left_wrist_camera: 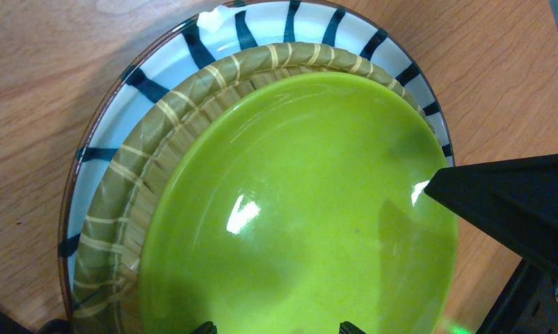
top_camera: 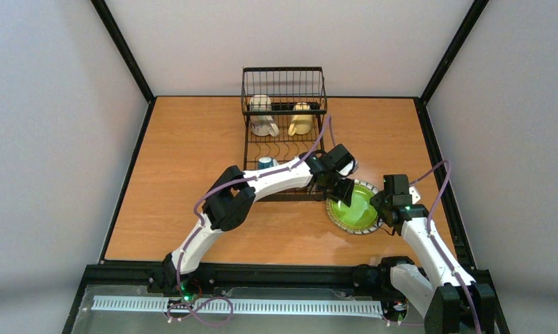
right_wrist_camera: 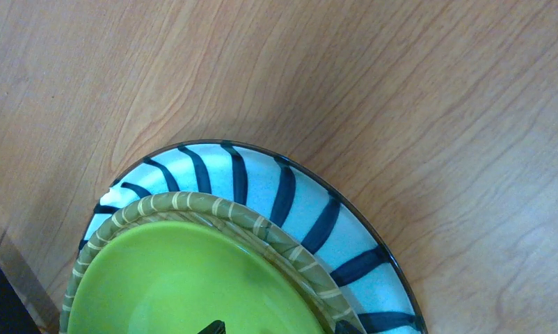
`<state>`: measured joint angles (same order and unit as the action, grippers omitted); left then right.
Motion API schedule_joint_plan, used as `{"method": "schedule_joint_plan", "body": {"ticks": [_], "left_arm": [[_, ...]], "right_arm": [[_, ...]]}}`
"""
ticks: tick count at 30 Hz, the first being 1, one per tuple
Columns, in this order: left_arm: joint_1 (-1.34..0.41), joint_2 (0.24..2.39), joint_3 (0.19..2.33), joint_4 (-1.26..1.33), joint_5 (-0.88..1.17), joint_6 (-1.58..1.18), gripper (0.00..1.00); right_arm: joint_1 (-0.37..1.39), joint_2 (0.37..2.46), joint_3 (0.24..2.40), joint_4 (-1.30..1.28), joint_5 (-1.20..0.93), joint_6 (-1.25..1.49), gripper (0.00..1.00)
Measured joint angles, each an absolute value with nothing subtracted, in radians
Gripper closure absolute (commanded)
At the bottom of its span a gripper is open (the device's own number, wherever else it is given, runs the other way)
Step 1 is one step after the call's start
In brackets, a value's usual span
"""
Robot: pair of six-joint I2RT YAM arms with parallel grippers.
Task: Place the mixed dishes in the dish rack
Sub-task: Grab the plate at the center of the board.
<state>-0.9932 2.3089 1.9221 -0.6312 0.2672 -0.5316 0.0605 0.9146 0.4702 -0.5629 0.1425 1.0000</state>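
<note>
1. Black wire dish rack [top_camera: 284, 78]: a tall basket at the far end and a low slotted tray running nearer. It stands at the far middle of the orange-brown wooden table [top_camera: 179, 174].
2. White ceramic mug [top_camera: 262, 118]: in the basket, on its left side, tipped over rather than upright.
3. Smaller cream-yellow mug [top_camera: 301, 121]: in the same basket, just right of the white ceramic mug.
4. Teal-and-white bowl [top_camera: 266, 163]: in the low tray, near the tray's left side, partly hidden behind the left arm.
5. Glossy lime-green plate [left_wrist_camera: 297, 209] in a woven olive dish with a ribbed rim: lies flat on the table, just right of the rack's near end, stacked on another plate.
6. White plate [right_wrist_camera: 304, 202] with dark radial stripes on its rim: directly under the woven olive dish, its striped rim showing around the green one.
7. Left gripper [top_camera: 342, 189], black, two-fingered: reaches in from the left and hovers over the far-left part of the stack. Its jaws are spread wide with nothing between them.
8. Right gripper [top_camera: 382, 205], black: at the right rim of the stacked plates, jaws also wide apart and holding nothing. One finger [left_wrist_camera: 513, 202] shows over the lime-green plate's right edge; whether it touches cannot be told.
</note>
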Motion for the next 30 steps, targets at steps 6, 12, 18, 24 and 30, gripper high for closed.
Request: {"method": "schedule_joint_plan", "body": {"ticks": [6, 12, 18, 24, 30], "left_arm": [[-0.997, 2.315, 1.922, -0.624, 0.265, -0.532, 0.00], [-1.000, 2.320, 1.924, -0.624, 0.266, -0.532, 0.00], [-1.000, 2.320, 1.924, -0.624, 0.268, -0.531, 0.00], [-0.999, 2.321, 1.925, -0.625, 0.273, -0.531, 0.00], [-0.999, 2.321, 1.925, -0.625, 0.274, -0.531, 0.00]], "right_arm": [[0.051, 0.915, 0.455, -0.531, 0.116, 0.987, 0.09], [0.046, 0.910, 0.430, -0.497, 0.075, 0.976, 0.09], [0.042, 0.876, 0.399, -0.459, 0.032, 0.966, 0.13], [0.038, 0.801, 0.346, -0.439, 0.006, 0.966, 0.28], [0.038, 0.746, 0.318, -0.460, -0.004, 0.966, 0.52]]}}
